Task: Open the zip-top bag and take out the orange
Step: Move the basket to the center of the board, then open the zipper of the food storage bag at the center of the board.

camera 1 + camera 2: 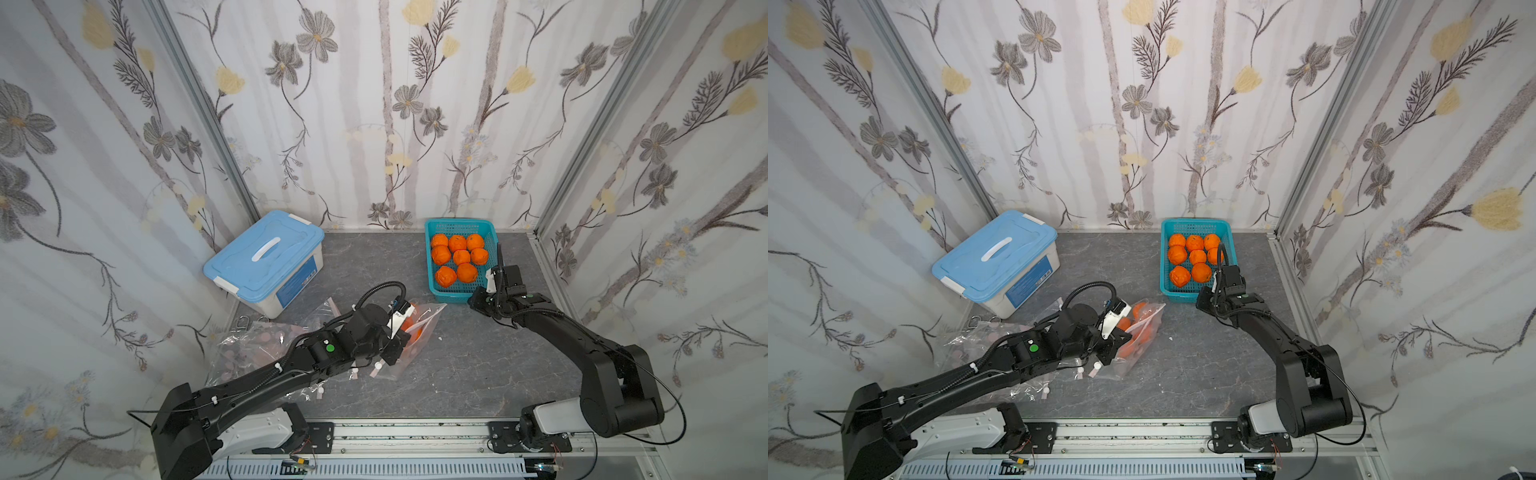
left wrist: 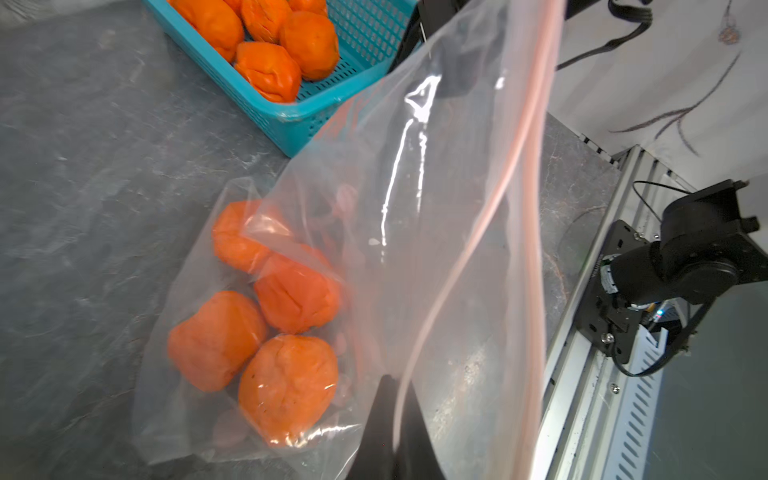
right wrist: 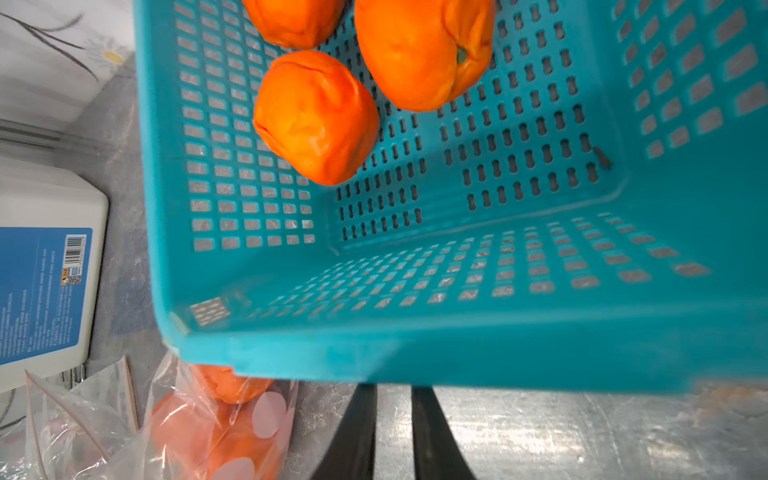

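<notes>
- I find the left fingers [image 2: 376, 424] closed, pinching the clear film of the zip-top bag [image 2: 436, 208] at its pink zip strip.
- That edge of the bag is raised, and the rest lies on the grey bench [image 1: 478, 365], between the blue-lidded box [image 1: 266, 257] and the teal basket [image 1: 436, 286].
- In the left wrist view the two pink zip tracks run apart from each other along the mouth.
- Four oranges [image 2: 291, 386] sit inside the bag, bunched at its low end on the bench.
- The right fingers [image 3: 357, 436] stand a narrow gap apart with bare bench between them. They hold nothing and hang just outside the basket's near wall.
- The basket holds eight loose oranges [image 1: 461, 257] and stands near the back wall.
- A heap of empty clear bags [image 1: 249, 349] lies under the left arm, beside the box.
</notes>
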{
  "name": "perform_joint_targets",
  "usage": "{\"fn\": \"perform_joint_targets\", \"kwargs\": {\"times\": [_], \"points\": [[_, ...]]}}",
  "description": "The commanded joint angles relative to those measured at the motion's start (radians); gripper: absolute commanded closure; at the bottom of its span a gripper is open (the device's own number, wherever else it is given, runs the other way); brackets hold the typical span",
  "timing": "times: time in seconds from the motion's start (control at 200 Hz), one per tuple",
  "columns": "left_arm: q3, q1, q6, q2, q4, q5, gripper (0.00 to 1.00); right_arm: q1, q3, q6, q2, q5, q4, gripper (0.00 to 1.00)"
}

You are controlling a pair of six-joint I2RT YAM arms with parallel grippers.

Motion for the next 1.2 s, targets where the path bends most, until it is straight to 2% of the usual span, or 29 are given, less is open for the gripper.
{"fn": "perform_joint_targets", "kwargs": {"times": [0.0,0.165,0.31,0.45,0.585,0.729,0.864,1.194], "points": [[-0.004,-0.012,-0.067,0.062,0.179,0.114,1.0,0.011,-0.011,-0.073,-0.104,-0.099,0.076,0.78],[-0.007,-0.022,-0.103,0.139,0.285,0.133,1.0,0.045,-0.11,-0.085,-0.388,-0.181,0.092,0.76],[0.005,-0.023,-0.151,0.196,0.371,0.151,1.0,0.094,-0.202,-0.055,-0.61,-0.222,0.077,0.83],[0.045,-0.025,-0.184,0.265,0.391,0.144,1.0,0.168,-0.209,-0.031,-0.722,-0.224,0.059,0.89],[0.104,-0.03,-0.193,0.33,0.361,0.123,1.0,0.22,-0.201,-0.02,-0.721,-0.23,0.058,0.9],[0.141,-0.032,-0.205,0.367,0.344,0.111,1.0,0.251,-0.205,-0.026,-0.641,-0.204,0.038,0.92],[0.141,-0.034,-0.212,0.368,0.35,0.103,1.0,0.276,-0.206,-0.042,-0.565,-0.138,-0.018,0.94],[0.141,-0.034,-0.209,0.365,0.347,0.08,1.0,0.276,-0.225,-0.047,-0.496,0.047,-0.172,0.93]]}}
